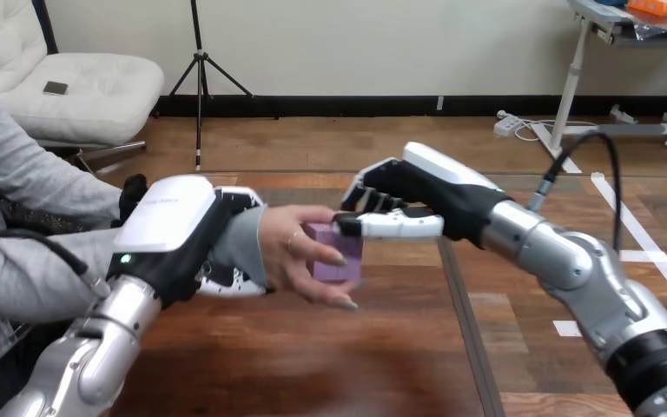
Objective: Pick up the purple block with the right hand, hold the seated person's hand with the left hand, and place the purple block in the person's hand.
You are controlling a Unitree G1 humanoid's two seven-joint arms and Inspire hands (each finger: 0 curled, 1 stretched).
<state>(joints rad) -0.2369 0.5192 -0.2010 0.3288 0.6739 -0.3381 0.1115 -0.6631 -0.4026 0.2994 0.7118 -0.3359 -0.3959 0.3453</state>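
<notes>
- Step in hand is the release: I'd open my right hand (417,195) slowly & lift clear only once the person's hand (288,254) bears the block.
- Left hand (174,234): fingers curled round the person's wrist (243,243).
- Right hand nearly closed, thumb & fingers pinching the purple block's (334,259) top.
- Block sits in the person's hand, their fingers round it, above the bench (313,365).

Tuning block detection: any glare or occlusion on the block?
Head view: block evenly lit, no glare; person's hand and right hand cover parts of it. Head view: bright sheen on left hand and right forearm.
</notes>
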